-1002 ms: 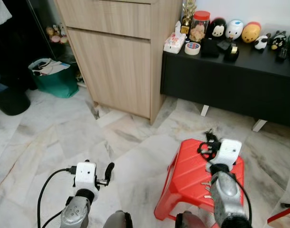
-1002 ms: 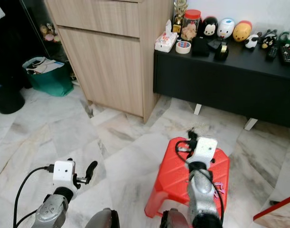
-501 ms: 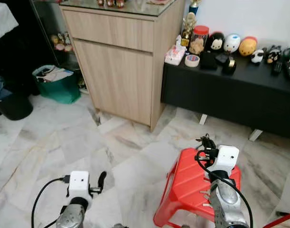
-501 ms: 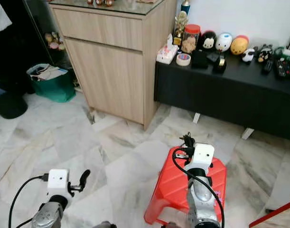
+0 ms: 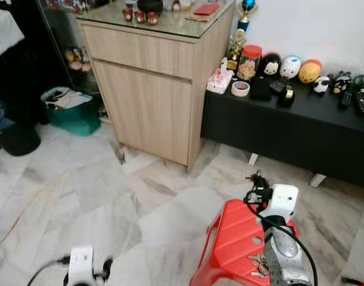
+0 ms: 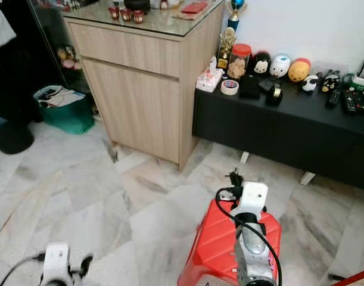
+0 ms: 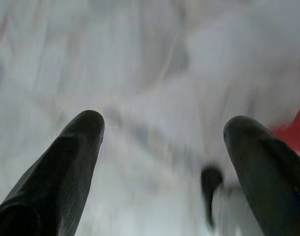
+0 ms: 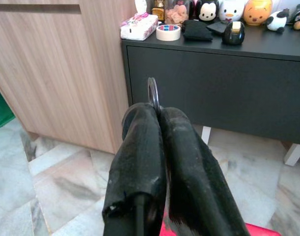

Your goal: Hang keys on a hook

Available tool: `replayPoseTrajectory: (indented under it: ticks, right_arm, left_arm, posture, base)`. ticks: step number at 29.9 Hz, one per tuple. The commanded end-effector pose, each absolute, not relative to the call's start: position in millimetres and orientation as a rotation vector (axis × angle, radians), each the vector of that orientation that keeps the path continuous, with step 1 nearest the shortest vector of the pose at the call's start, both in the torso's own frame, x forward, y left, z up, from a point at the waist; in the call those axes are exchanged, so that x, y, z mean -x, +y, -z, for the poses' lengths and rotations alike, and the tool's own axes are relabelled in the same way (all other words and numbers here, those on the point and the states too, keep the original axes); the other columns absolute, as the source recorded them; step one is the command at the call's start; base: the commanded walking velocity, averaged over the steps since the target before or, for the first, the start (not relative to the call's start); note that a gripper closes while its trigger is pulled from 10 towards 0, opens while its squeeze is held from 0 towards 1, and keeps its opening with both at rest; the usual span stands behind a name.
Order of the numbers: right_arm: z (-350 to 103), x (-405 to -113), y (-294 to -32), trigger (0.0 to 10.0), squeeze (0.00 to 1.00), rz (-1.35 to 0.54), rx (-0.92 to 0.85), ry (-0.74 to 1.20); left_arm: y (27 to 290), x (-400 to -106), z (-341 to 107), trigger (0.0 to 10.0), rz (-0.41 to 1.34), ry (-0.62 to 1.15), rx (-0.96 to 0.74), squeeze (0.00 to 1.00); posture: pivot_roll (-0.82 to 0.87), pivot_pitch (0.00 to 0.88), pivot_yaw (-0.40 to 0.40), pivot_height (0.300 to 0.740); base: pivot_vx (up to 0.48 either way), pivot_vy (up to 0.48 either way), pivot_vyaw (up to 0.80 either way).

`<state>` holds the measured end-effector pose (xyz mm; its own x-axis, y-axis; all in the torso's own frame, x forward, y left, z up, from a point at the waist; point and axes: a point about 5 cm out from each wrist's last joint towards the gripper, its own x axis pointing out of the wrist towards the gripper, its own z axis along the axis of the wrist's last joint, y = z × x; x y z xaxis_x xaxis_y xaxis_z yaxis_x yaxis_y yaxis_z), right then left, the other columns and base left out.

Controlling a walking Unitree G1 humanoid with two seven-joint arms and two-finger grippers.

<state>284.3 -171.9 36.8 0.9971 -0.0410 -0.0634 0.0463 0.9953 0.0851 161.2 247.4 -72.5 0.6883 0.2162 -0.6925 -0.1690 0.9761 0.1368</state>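
Above the red plastic stool (image 5: 232, 241), the right gripper (image 8: 157, 110) has its jaws pressed together on a thin metal key ring (image 8: 152, 93).
The ring stands upright between the fingertips (a few small keys (image 5: 257, 265) lie beside the arm, on the stool); the left gripper (image 7: 164, 132) hangs low over the grey-veined marble floor (image 5: 80, 179), jaws wide apart, holding nothing.

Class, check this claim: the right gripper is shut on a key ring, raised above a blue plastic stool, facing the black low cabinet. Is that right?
Not quite: the stool is red, not blue, as the left eye view shows. The rest stands: the right gripper is shut on the key ring, raised above the stool and facing the black low cabinet.
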Motion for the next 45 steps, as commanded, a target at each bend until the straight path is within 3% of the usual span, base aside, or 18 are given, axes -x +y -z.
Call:
replayPoseTrajectory:
  ticks: [1, 10, 32, 45]
  right_arm:
    - [-38, -287, -173, 10.0, 0.00, 0.038, -0.083, 0.066]
    - [-42, -298, -177, 10.0, 0.00, 0.095, -0.085, 0.070]
    - [-32, -290, -172, 10.0, 0.00, 0.091, -0.079, 0.103]
    - [-30, -288, -171, 10.0, 0.00, 0.092, -0.084, 0.113]
  left_arm:
    - [250, -151, 78, 10.0, -0.235, 0.838, -0.080, 0.00]
    - [240, -157, 79, 10.0, -0.225, 0.833, -0.050, 0.00]
    - [237, -151, 83, 10.0, -0.208, 0.854, -0.039, 0.00]
    - [234, -152, 83, 10.0, -0.201, 0.849, -0.033, 0.00]
  posture:
    - [0.01, 0.000, -0.017, 0.740]
    - [0.01, 0.000, -0.011, 0.740]
    - [0.00, 0.021, -0.002, 0.740]
    - [0.00, 0.022, -0.003, 0.740]
  base:
    - [0.000, 0.000, 0.00]
    - [0.000, 0.000, 0.00]
    - [0.000, 0.000, 0.00]
    - [-0.260, 0.000, 0.00]
